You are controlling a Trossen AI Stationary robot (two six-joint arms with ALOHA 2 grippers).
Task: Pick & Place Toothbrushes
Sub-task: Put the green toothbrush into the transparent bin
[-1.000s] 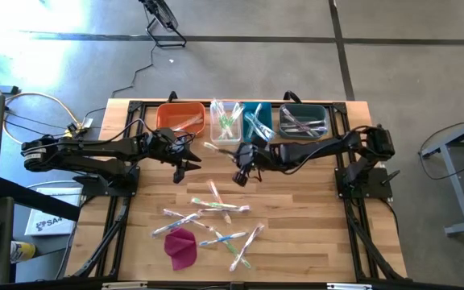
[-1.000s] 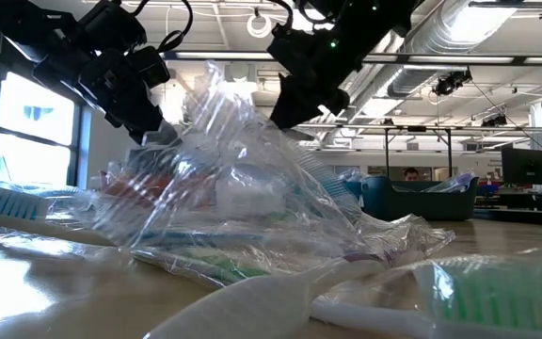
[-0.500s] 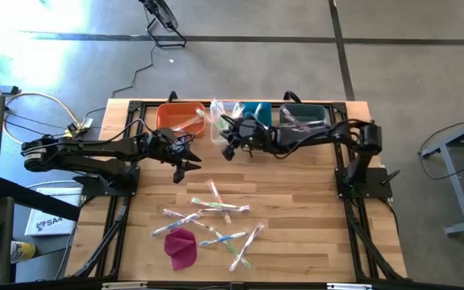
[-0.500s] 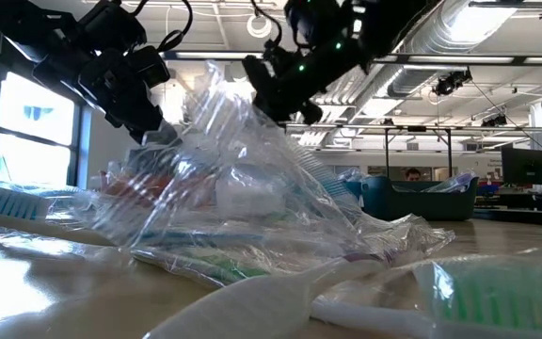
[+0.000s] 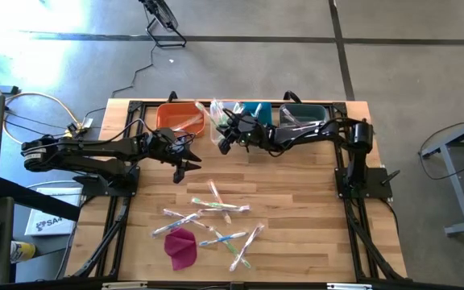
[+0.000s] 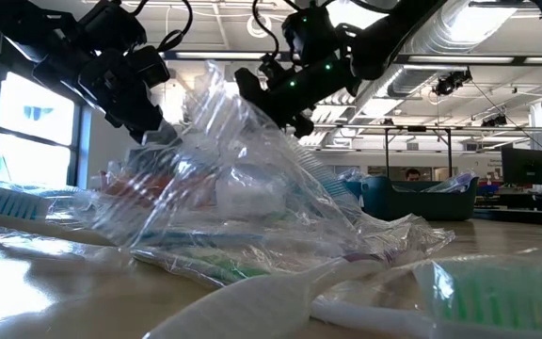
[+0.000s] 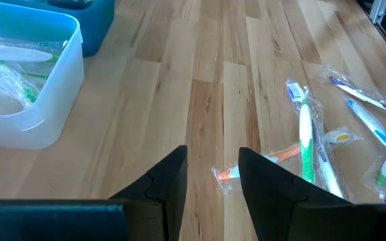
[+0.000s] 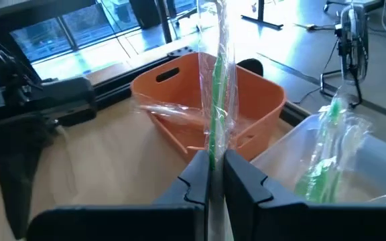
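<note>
Several wrapped toothbrushes (image 5: pixel 212 211) lie loose on the wooden table near its front, next to a magenta cloth lump (image 5: pixel 182 246). My right gripper (image 5: pixel 224 143) hovers at the near side of the clear bin (image 5: pixel 225 121), shut on a green-handled toothbrush (image 8: pixel 218 80) in a clear wrapper. The clear bin (image 8: pixel 327 167) holds green toothbrushes. My left gripper (image 5: pixel 187 165) hangs open over bare table left of centre, nothing between its fingers (image 7: pixel 210 181). The loose toothbrushes (image 7: pixel 307 140) lie ahead of it. My right gripper pinches the green toothbrush through its wrapper between the two fingers, on the handle's lower part (image 8: pixel 214 148). The toothbrush stands up out of the fingertips, lifted clear of table and bins, with the wrapper trailing along it. How far back it reaches is hidden by the fingers.
Four bins stand in a row along the far edge: orange (image 5: pixel 180 117), clear, blue (image 5: pixel 256 114) and dark teal (image 5: pixel 304 119). Black frame rails run along the table's left and right sides. Bare wood lies between the bins and the loose pile.
My right gripper has carried the green toothbrush from over the table's middle toward the far edge and somewhat left, up to the clear and orange bins. It has tipped up nearer to level and stayed shut. The toothbrush stays lifted clear.
</note>
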